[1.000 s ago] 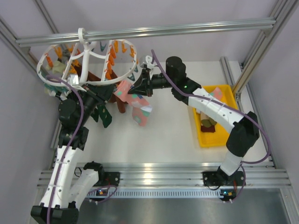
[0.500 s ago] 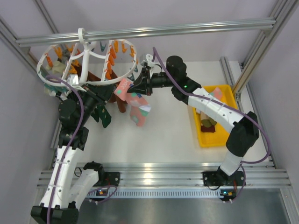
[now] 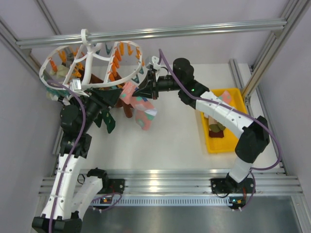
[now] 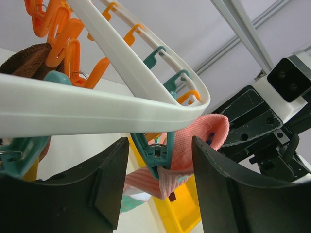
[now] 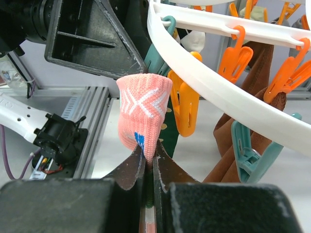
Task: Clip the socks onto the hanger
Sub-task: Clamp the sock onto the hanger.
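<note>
White table (image 3: 180,141) fills the work cell, with an aluminium rail (image 3: 194,29) across the far side. The hanger (image 3: 89,48) hangs by its hook from this rail at far left, its orange and teal clips dangling from the ring.

Changes against the view one second earlier:
- The left gripper (image 3: 116,95) has released. Its jaws were close together and now stand well apart.
- The hanger ring has shifted slightly.
- The pink sock (image 3: 141,109) is in almost the same place.
- The right arm holds almost the same pose.

Left gripper (image 4: 159,143): jaws parted, holding nothing. A teal clip (image 4: 155,155) hangs between the two fingers, with a gap on either side. The pink sock (image 4: 199,136) lies against the lower end of this clip. Whether the clip grips the fabric cannot be told.

Right gripper (image 3: 147,87): in the right wrist view the right gripper (image 5: 148,155) is fully closed on the pink sock (image 5: 143,111) just below its cuff. The cuff stands up from the fingers, just under the ring and just beside an orange clip (image 5: 184,109).

Other items:
- Brown socks (image 3: 97,80) and a dark green sock (image 3: 108,121) hang from the hanger at left.
- A yellow tray (image 3: 232,92) sits on the right side of the table, with more socks (image 3: 216,130) in it.
</note>
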`<action>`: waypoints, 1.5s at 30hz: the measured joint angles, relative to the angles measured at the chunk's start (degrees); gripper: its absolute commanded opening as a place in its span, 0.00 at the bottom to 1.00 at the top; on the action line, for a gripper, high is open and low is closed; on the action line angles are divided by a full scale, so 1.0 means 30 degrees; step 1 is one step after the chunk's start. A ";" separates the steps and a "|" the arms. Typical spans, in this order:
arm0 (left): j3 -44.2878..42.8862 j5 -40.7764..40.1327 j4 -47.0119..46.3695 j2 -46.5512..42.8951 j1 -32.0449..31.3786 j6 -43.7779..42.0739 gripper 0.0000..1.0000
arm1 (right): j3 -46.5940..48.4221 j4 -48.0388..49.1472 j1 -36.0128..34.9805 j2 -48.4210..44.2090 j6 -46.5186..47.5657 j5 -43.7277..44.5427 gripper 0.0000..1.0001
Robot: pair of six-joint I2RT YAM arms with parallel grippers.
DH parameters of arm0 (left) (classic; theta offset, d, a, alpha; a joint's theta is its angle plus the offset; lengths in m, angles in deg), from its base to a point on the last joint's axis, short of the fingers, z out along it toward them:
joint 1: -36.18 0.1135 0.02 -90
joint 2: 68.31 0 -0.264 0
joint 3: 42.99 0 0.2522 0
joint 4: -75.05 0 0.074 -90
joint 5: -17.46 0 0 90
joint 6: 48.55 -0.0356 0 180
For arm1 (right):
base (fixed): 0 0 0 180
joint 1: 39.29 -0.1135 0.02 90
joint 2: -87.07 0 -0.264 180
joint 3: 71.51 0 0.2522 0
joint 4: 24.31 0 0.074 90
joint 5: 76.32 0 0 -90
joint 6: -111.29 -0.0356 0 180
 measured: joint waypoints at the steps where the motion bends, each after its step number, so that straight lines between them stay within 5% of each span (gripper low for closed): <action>1: 0.0000 0.0066 -0.0007 -0.0029 0.0000 0.0058 0.63 | 0.0000 0.0000 0.0000 -0.0007 0.0015 0.0000 0.00; 13: 0.0000 0.0984 -0.0138 -0.0619 0.0000 -0.0146 0.68 | -0.1712 0.0226 -0.0517 -0.0029 0.0765 0.1064 0.00; 27: -0.0663 -0.0962 0.5821 -0.5756 -0.0007 -0.5778 0.68 | -0.3876 0.4211 -0.4167 0.0109 0.1566 0.6047 0.00; 29: -0.0692 -0.0998 0.6215 -0.5756 -0.0007 -0.6084 0.68 | -0.3876 0.4823 -0.4641 0.0321 0.1566 0.6433 0.10; 30: -0.0692 -0.0954 0.6557 -0.5748 -0.0007 -0.6200 0.67 | -0.3876 0.5064 -0.4845 0.0423 0.1537 0.6572 0.32; 34: -0.0692 -0.0270 0.7016 -0.5676 -0.0007 -0.6441 0.65 | -0.3920 0.5566 -0.5289 0.0707 0.1581 0.6943 0.52; 45: -0.0015 0.3519 0.6244 -0.5384 -0.0007 -0.6368 0.62 | -0.6761 0.5319 -0.1574 -0.1865 0.1545 0.4983 0.49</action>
